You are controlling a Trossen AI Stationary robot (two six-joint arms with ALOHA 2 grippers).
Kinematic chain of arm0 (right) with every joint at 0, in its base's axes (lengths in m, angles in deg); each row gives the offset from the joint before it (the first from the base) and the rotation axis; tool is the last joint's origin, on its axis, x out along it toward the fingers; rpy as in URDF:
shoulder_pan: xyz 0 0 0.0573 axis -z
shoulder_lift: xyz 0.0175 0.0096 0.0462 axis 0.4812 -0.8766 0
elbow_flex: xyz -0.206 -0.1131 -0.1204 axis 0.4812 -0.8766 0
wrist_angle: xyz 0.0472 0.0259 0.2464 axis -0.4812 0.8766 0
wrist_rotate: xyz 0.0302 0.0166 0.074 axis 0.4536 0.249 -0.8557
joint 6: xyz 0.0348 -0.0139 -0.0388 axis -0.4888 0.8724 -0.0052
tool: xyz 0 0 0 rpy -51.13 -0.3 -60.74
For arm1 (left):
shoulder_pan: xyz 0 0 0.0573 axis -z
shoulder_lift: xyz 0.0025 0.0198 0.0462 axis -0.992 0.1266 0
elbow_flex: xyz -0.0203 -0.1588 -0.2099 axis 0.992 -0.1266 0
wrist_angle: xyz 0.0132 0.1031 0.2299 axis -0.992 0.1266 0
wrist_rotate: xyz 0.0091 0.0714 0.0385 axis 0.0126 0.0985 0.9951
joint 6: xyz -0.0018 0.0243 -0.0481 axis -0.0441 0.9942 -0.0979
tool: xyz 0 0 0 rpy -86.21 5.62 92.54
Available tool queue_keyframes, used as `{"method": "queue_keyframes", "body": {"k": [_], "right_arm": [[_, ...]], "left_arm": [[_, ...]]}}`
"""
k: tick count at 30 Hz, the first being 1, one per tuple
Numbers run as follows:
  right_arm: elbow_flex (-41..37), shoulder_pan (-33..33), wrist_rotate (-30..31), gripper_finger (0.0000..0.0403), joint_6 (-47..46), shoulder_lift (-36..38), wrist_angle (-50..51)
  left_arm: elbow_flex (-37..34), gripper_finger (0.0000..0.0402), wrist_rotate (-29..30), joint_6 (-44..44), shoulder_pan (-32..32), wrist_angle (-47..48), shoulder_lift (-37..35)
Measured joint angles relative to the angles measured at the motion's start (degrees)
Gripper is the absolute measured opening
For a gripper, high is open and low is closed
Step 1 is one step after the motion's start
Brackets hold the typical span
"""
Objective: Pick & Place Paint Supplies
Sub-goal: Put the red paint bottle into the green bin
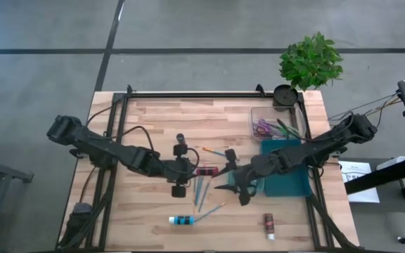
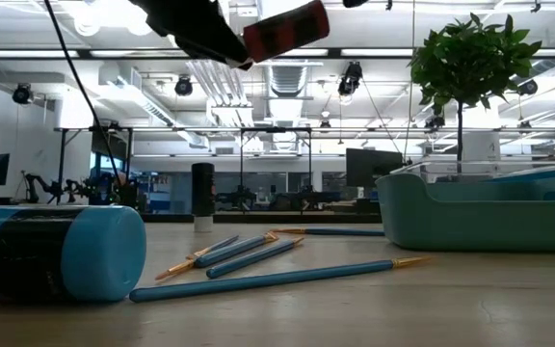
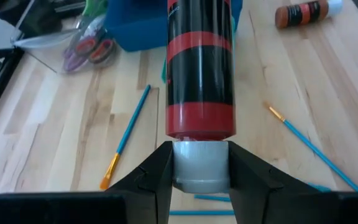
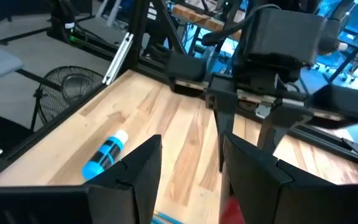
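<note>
The left gripper was clamped on the white cap of a red-and-black paint tube, held above the table, with blue paintbrushes lying just below it. The right gripper hovered close beside it, fingers apart and empty, the larger teal tray just behind it.

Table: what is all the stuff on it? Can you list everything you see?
red paint tube: one, red and black, held up in the air
blue paint tube: one, blue and black, lying at the table's edge
brown paint tube: one, brown, same edge, farther right
paintbrushes: at least four, blue handles, scattered mid-table
trays: two, teal, right side
clear box: one, behind the larger tray, holding purple scissors
plant: one, green, by the far right corner
table: one, pale wood
left gripper: shut on the red tube
right gripper: open, empty, beside the larger tray
</note>
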Motion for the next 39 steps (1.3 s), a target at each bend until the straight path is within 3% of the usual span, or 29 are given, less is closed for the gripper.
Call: {"method": "queue_keyframes", "body": {"k": [25,39], "right_arm": [[-1.8,0.9,-1.0,0.0171,-3.2,0.0,0.7],[-1.8,0.7,-4.2,0.0171,-1.9,3.3,-0.8]], "left_arm": [[-0.2,0.012,0.4,3.2,0.2,-6.8,-5.3],[-1.5,0.012,-0.6,1.6,0.2,-4.0,-5.2]]}}
